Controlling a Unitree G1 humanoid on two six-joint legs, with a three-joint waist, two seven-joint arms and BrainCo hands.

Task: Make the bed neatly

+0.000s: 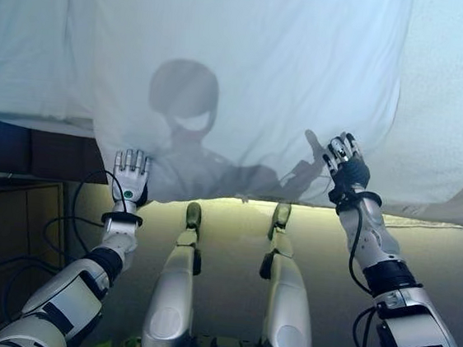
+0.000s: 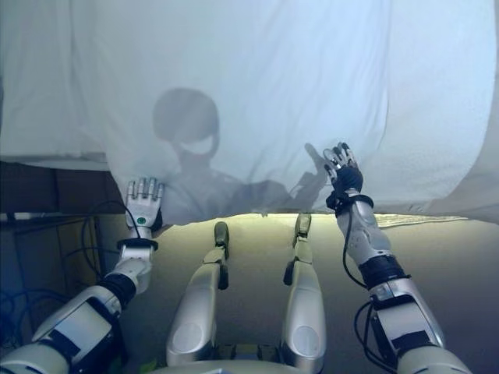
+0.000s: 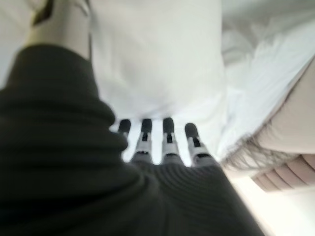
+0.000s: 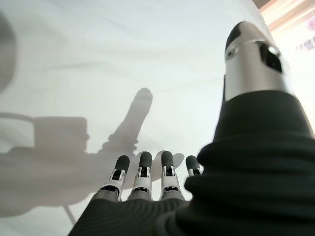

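Note:
A white duvet (image 1: pixel 251 68) covers the bed and hangs over its near edge. My left hand (image 1: pixel 130 175) hovers over the duvet's lower left corner with straight fingers (image 3: pixel 146 135) above the cloth. My right hand (image 1: pixel 344 162) is further right, held up above the cloth, fingers (image 4: pixel 142 169) straight and lightly spread, the thumb (image 4: pixel 248 54) apart. Neither hand grips the cloth.
A second white layer (image 1: pixel 460 123) of bedding spreads to the right and hangs lower there. A dark wooden cabinet (image 1: pixel 13 200) stands at the left below the bed edge. Pale floor (image 1: pixel 234 223) lies under the overhang.

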